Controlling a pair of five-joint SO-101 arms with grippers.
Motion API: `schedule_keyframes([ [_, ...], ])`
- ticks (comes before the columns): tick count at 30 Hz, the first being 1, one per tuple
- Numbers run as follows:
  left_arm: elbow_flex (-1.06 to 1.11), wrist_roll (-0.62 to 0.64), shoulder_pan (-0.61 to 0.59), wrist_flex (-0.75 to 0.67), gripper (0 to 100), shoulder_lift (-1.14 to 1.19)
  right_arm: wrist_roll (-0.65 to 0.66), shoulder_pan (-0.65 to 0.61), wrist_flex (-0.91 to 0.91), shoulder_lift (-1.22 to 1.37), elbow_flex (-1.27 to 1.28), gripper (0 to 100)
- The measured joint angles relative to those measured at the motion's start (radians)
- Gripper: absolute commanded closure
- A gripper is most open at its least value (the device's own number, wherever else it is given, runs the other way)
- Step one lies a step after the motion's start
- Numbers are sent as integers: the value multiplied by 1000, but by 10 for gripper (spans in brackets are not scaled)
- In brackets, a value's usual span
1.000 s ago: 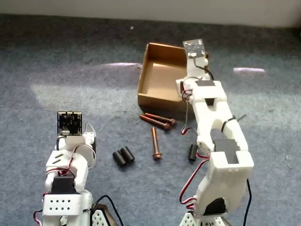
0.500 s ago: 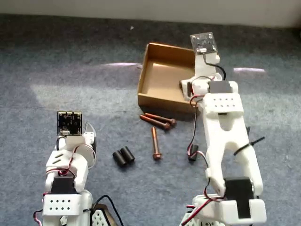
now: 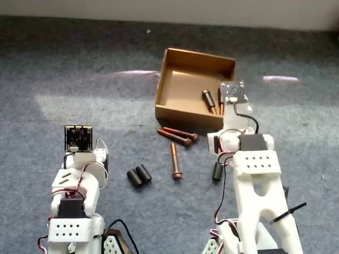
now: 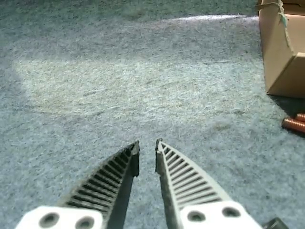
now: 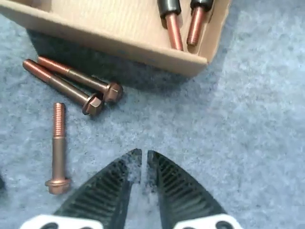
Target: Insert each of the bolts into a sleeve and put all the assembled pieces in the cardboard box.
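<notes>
The cardboard box (image 3: 183, 63) stands at the far middle of the carpet. Two bolts in black sleeves (image 3: 208, 100) (image 5: 170, 16) lie in its near right corner. Two bare copper bolts (image 3: 177, 136) (image 5: 71, 86) lie side by side just in front of the box, and a third bolt (image 3: 175, 160) (image 5: 58, 148) lies nearer. Two black sleeves (image 3: 139, 175) lie side by side left of it, and one sleeve (image 3: 216, 171) lies beside the right arm. My right gripper (image 5: 142, 155) hangs shut and empty over carpet, just in front of the box. My left gripper (image 4: 147, 145) is slightly open and empty, well left of the box (image 4: 281, 52).
Grey carpet covers the whole work area. The left arm (image 3: 77, 180) sits folded at the near left, with open carpet ahead of it. The right arm (image 3: 257, 174) stands at the near right. A pale wall edge runs along the far side.
The right arm has drawn back from over the box toward its base, uncovering the two sleeved bolts inside. The left arm has not moved.
</notes>
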Motion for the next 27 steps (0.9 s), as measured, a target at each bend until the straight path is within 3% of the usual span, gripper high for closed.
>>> schedule_keyframes([
  [7, 0, 0, 0, 0, 912, 0, -130, 0, 25, -14, 35, 974],
  [14, 0, 0, 0, 0, 912, 0, -144, 2, 54, -15, 95, 866],
  [27, 0, 0, 0, 0, 912, 0, -144, -29, -11, -15, 224, 824],
])
